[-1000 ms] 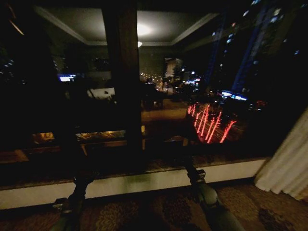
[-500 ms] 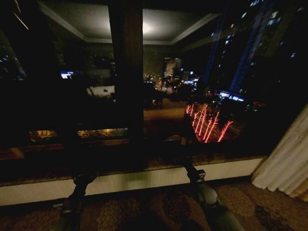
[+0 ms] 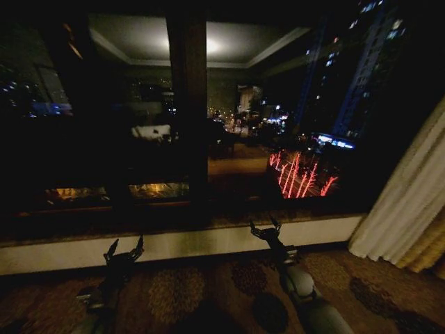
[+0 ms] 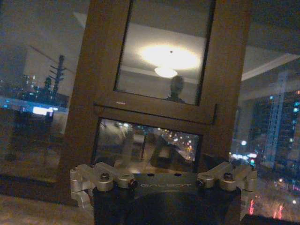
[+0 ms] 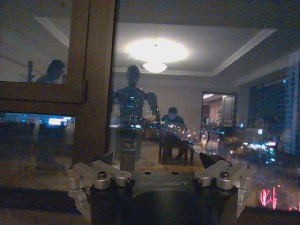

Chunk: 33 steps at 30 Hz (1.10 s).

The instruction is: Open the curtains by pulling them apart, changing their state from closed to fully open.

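A cream-white sheer curtain hangs gathered at the right edge of the head view, next to a golden drape. The dark window glass stands uncovered across the middle, split by a wide wooden mullion. My left gripper is low at the left before the white sill, open and holding nothing. My right gripper is low at centre right, also open and holding nothing, well left of the curtain. In the wrist views the left gripper and right gripper face the glass and frame, jaws spread.
A patterned carpet runs up to the low wall under the window. The glass reflects a ceiling lamp and the room behind. Red lights glow outside.
The camera has moved, and more of the curtain and the golden drape now show at the right. Both grippers' spread fingers now stand out against the sill.
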Tool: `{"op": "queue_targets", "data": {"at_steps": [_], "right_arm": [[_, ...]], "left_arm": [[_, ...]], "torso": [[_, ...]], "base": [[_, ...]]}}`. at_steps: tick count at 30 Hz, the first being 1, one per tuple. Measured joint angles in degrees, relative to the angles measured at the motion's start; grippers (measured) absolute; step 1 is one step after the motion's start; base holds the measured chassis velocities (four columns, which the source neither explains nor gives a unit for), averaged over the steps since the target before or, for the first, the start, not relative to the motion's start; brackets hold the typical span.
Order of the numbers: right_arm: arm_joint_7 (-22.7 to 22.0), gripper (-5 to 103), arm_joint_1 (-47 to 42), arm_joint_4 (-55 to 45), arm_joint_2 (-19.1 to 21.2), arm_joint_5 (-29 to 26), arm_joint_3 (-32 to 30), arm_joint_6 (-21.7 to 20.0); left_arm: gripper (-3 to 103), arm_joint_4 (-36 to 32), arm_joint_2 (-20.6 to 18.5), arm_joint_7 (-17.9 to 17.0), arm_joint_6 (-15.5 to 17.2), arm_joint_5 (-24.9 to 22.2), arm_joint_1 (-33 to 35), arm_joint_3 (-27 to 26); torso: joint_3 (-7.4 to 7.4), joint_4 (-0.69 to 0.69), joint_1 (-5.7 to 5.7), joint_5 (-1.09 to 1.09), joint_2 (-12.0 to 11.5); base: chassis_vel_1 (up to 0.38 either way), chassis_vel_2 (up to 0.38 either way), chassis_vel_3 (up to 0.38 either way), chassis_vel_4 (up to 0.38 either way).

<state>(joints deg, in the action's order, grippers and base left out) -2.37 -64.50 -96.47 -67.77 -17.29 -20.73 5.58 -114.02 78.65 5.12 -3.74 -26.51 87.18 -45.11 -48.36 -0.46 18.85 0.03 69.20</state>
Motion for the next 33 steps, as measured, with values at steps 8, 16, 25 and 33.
{"op": "queue_targets", "data": {"at_steps": [8,16,25,33], "right_arm": [[0.0,100,0.0,0.0,0.0,0.0,0.0,0.0],[0.0,100,0.0,0.0,0.0,0.0,0.0,0.0],[0.0,100,0.0,0.0,0.0,0.0,0.0,0.0],[0.0,100,0.0,0.0,0.0,0.0,0.0,0.0]], "left_arm": [[100,0.0,0.0,0.0,0.0,0.0,0.0,0.0],[100,0.0,0.0,0.0,0.0,0.0,0.0,0.0],[100,0.0,0.0,0.0,0.0,0.0,0.0,0.0],[100,0.0,0.0,0.0,0.0,0.0,0.0,0.0]], "torso": [[-0.01,0.00,0.03,-0.04,0.0],[0.02,0.01,-0.03,-0.04,0.0],[-0.04,-0.01,0.11,-0.03,-0.1],[-0.01,0.00,0.03,-0.04,0.0]], "base": [[0.324,-0.348,-0.340,0.339],[0.199,-0.192,-0.180,0.199],[-0.019,0.007,0.013,-0.009],[0.025,-0.032,-0.032,0.022]]}}
